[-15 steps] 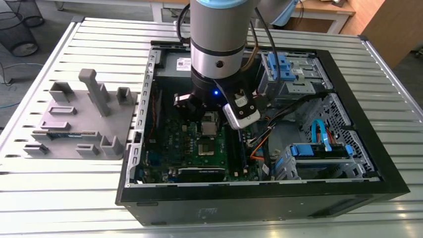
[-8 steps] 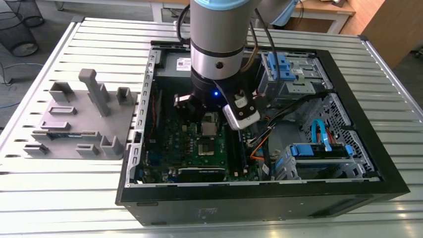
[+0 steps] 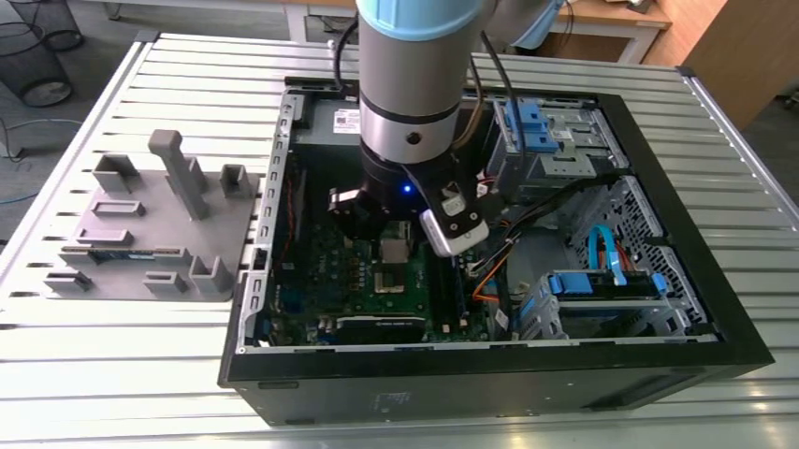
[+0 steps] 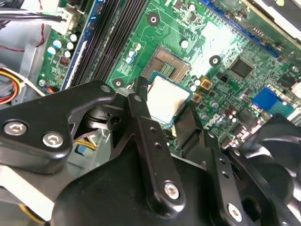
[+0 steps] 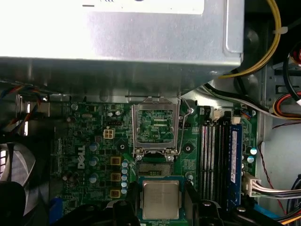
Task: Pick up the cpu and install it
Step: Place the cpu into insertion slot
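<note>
Gripper is clamped on the cpu. Its two fingers pinch opposite edges, lid up. The chip is held just over the motherboard, beside the open socket and not in it. The socket is empty, with its load plate flipped up. My read on handling: light, stiff and thin. The metal lid looks slick, so an edge pinch is the right hold, and it keeps the fingers off the underside contacts. The socket pins are the fragile part, so no sliding or tilt on the way in. In the exterior view, the grey tray sits at 9 o'clock from the gripper, outside the PC case. Blue-tabbed drive bays are at 1 and 4 o'clock. Counts: one cpu, one socket, one load plate, one tray, one case, two drive bays, two fingers.
</note>
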Available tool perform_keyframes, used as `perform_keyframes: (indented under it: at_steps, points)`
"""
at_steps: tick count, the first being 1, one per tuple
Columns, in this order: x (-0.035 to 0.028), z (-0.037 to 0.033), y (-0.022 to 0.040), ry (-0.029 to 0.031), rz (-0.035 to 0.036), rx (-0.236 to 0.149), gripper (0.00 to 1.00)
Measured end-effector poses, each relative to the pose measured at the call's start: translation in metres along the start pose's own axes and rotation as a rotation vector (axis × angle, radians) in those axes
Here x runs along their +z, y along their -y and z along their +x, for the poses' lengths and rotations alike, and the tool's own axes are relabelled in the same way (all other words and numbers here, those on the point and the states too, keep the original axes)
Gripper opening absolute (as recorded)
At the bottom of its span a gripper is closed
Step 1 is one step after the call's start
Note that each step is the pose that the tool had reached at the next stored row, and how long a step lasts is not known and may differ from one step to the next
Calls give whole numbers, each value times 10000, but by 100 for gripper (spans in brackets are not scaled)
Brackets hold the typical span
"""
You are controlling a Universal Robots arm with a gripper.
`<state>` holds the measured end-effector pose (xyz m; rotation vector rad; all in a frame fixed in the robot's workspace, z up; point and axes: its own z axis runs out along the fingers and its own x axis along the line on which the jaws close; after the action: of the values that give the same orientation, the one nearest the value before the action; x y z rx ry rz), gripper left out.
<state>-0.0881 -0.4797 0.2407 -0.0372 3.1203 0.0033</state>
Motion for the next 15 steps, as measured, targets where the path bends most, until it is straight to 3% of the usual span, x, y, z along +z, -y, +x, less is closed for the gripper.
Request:
perform_keyframes:
  at_steps: [15]
  points:
    - [206, 7, 76, 2, -67, -65, 47]
